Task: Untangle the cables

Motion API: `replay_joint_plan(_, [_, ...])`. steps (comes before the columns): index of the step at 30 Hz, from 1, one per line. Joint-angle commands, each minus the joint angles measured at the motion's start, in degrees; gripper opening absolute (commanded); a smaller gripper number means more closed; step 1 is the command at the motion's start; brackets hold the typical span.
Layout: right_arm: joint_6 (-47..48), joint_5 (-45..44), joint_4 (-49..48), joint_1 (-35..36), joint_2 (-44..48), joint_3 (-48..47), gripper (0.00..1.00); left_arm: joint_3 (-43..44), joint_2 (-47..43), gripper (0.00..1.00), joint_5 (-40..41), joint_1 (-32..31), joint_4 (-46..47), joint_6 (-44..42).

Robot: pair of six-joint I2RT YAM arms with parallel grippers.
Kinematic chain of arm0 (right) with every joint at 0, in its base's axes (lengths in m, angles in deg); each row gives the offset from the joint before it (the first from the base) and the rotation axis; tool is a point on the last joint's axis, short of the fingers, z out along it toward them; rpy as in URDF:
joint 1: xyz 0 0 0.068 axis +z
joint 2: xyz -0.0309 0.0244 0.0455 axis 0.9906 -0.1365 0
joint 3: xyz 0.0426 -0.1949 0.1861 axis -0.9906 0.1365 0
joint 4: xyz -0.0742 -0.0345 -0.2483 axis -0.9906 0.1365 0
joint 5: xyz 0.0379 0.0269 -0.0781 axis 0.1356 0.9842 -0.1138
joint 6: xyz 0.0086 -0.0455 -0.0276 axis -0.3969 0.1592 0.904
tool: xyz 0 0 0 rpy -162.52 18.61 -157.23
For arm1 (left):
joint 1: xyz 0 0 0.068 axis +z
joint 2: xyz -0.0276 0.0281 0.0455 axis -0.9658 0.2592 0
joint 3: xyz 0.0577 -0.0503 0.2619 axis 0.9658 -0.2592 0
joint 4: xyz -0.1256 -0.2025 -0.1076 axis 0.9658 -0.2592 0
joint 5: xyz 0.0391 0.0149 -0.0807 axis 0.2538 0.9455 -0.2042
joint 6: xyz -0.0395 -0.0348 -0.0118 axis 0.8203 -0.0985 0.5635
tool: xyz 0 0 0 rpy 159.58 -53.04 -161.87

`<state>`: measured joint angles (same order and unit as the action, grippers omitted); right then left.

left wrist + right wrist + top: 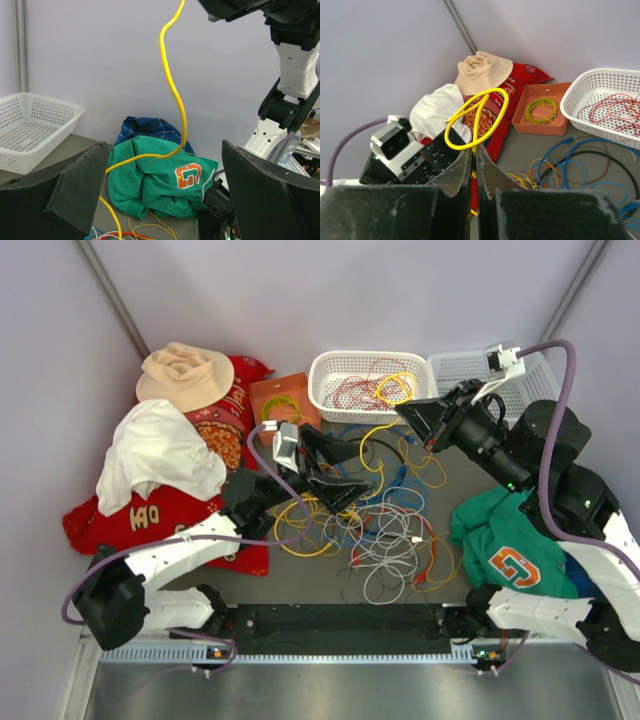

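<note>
- Jaws of the right gripper point(474, 150) pinch a yellow cable point(479, 117), its loop lifted above them.
- Over the left of the tangled cables point(392, 535), the left gripper point(338, 475) is spread wide.

Bright, even overhead light, soft shadows.
The cables point(390, 540) cast faint shadows on the worktop point(310, 590); its metal near edge carries a dull sheen. Up close, the left claw point(162, 155) and right claw point(474, 150) look dark, slightly soft.

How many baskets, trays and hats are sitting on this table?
White baskets: 2
Orange tray: 1
Hat: 1
Total: 4
</note>
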<state>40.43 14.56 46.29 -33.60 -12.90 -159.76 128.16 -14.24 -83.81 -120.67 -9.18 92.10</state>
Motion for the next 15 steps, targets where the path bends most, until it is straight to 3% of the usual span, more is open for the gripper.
replay_joint_plan(1, [-1.34, 1.69, -0.47, -0.57, 0.23, -3.61, 0.00, 1.79, 2.30, 0.98, -0.85, -1.33, 7.30, -1.23])
replay_joint_plan(6, [-2.40, 3.01, -0.56, -0.57, 0.14, -3.87, 0.00, 3.63, 6.34, 0.98, 0.12, -2.12, 9.06, -1.76])
replay_joint_plan(9, [-2.40, 2.84, -0.12, -0.57, 0.32, -3.70, 0.00, 5.39, 8.45, 0.90, 0.21, -2.21, 10.29, -0.71])
replay_joint_plan(10, [-2.40, 2.75, -0.03, -0.65, 0.41, -3.44, 0.00, 5.83, 8.81, 0.76, -0.49, -2.21, 10.47, -0.44])
replay_joint_plan(12, [-2.14, 2.14, 0.14, -0.57, 1.20, -3.00, 0.00, 7.06, 9.69, 0.62, -1.46, -2.30, 10.56, 0.26])
replay_joint_plan(13, [-2.05, 1.79, 0.14, -0.57, 1.37, -2.56, 0.00, 7.33, 9.78, 0.43, -2.24, -2.21, 10.47, 0.44])
replay_joint_plan(15, [-1.78, 1.08, 0.06, -0.65, 2.16, -1.94, 0.00, 7.77, 9.43, 0.18, -2.34, -2.21, 9.07, 0.44])
